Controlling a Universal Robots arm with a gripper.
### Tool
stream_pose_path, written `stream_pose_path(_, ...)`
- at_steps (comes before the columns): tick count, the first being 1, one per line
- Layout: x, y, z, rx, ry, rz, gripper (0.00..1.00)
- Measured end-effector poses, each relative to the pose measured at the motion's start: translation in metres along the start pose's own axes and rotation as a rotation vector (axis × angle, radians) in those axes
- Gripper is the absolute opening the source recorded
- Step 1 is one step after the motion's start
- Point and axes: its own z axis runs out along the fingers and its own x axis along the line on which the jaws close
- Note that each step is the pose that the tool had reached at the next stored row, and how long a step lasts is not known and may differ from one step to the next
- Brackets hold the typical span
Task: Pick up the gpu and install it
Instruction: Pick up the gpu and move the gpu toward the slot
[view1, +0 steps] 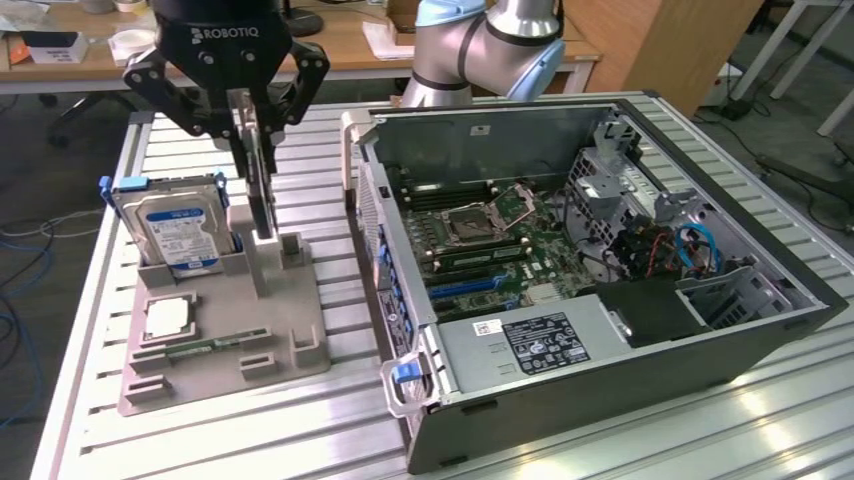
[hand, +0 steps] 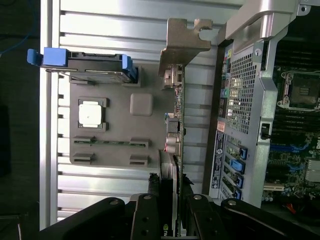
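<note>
The gripper (view1: 254, 138) jaws clamp the graphics card (view1: 262, 205) by its top edge, nine o'clock of the case (view1: 601, 400); seemingly light, stiff, fragile.

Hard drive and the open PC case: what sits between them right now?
The gpu, standing on edge over the grey holder, with the claw closed on its upper edge. The exterior view shows this, and the wrist view agrees.

Your slatted counter (view1: 307, 430), grey holder (view1: 220, 378) on it, blue-labelled hard drive (view1: 174, 225) upright in it, processor chip (view1: 170, 317) lying flat, memory stick (view1: 200, 346) standing on its long edge.
</note>
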Motion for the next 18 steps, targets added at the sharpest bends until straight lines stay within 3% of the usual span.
stream_pose_path(18, -0.0024, -0.0001, -0.0007, 0.0000, 0.0000, 0.000, 0.27)
